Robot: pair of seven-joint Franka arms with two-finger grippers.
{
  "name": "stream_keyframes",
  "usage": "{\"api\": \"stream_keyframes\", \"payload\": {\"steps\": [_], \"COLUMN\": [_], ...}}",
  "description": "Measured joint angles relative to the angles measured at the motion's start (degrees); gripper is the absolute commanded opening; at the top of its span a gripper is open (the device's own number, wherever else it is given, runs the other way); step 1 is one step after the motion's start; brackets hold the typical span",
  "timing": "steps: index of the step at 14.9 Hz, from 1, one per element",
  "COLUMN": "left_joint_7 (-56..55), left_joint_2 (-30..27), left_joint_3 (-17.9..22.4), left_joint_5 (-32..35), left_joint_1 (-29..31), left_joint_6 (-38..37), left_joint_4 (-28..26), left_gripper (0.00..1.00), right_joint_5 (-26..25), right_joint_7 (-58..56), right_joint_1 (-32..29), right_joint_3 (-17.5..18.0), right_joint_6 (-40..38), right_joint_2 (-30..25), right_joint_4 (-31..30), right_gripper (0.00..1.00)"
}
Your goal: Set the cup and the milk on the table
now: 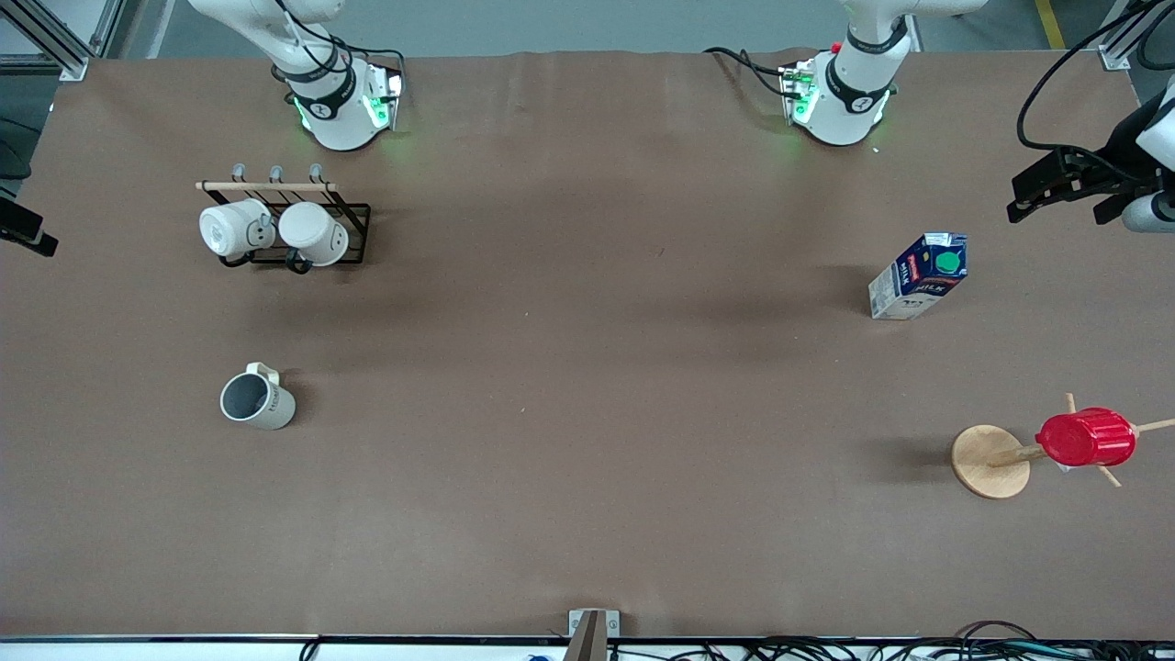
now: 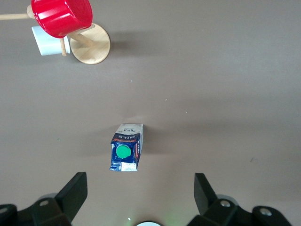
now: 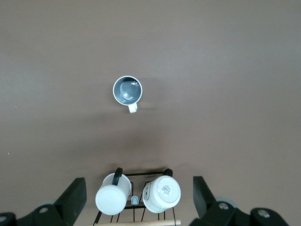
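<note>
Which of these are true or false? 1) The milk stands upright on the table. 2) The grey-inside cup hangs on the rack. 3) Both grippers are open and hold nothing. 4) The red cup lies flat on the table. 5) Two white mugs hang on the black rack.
1) True: the milk stands upright on the table.
2) False: the cup stands on the table, nearer the front camera than the rack.
3) True: the left gripper and the right gripper are open, empty.
4) False: the red cup sits on a wooden stand's peg.
5) True: two white mugs hang there.
</note>
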Motion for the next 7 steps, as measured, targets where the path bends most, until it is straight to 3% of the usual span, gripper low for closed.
{"api": "stream_keyframes", "payload": {"steps": [3,7], "left_joint_7": [0.00,0.00], "left_joint_2": [0.10,0.14], "left_joint_3": [0.06,0.06], "left_joint_5": [0.00,0.00], "left_joint_1": [0.11,0.09], "left_joint_6": [0.30,3.64], "left_joint_4": [-2.16,-10.02], "left_gripper": [0.98,0.98], "right_joint_5": [0.00,0.02], "right_joint_7": [-1.85,-2.76], "right_joint_1": [-0.81,-1.29], "right_joint_3": [-0.09,-0.01], "right_joint_6": [3.47,9.24], "right_joint_2": [2.54,7.78], "right_joint_4": [-0.24,-1.37], "right_gripper": [1.00,1.00]}}
